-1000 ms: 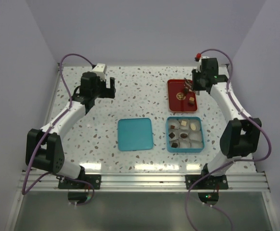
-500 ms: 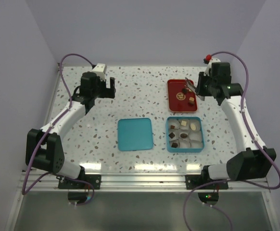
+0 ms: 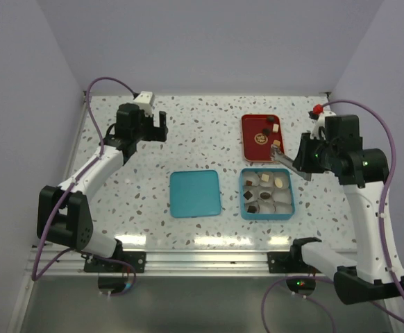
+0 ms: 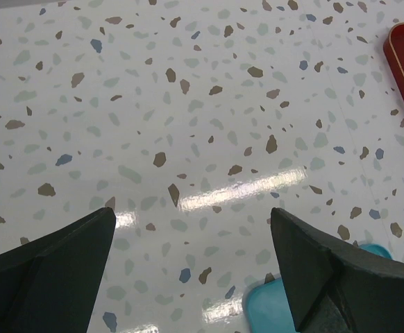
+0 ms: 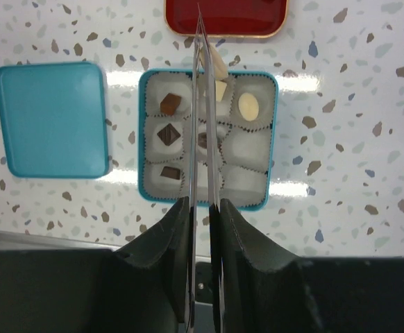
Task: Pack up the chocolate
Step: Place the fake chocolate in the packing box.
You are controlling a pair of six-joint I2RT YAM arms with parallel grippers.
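Observation:
My right gripper (image 5: 203,208) (image 3: 305,163) is shut on thin metal tweezers (image 5: 200,104) (image 3: 282,155). A cream-white chocolate (image 5: 216,66) sits pinched at the tweezer tips, over the far rim of the teal box (image 5: 274,139) (image 3: 242,195). The box's paper cups hold several chocolates, among them dark squares (image 5: 169,133) and a cream oval (image 5: 248,106). More chocolate (image 3: 265,128) lies on the red tray (image 3: 249,147). My left gripper (image 4: 191,222) (image 3: 153,129) hangs open over bare table at the far left, with nothing between its fingers.
The teal lid (image 3: 195,193) (image 5: 53,118) lies flat to the left of the box, and one corner of the lid (image 4: 285,316) shows in the left wrist view. The red tray (image 5: 223,17) lies just beyond the box. Walls close in the table on three sides.
My right arm has swung from the red tray toward the near side, bringing the tweezers to the teal box's far edge. The left arm has not moved.

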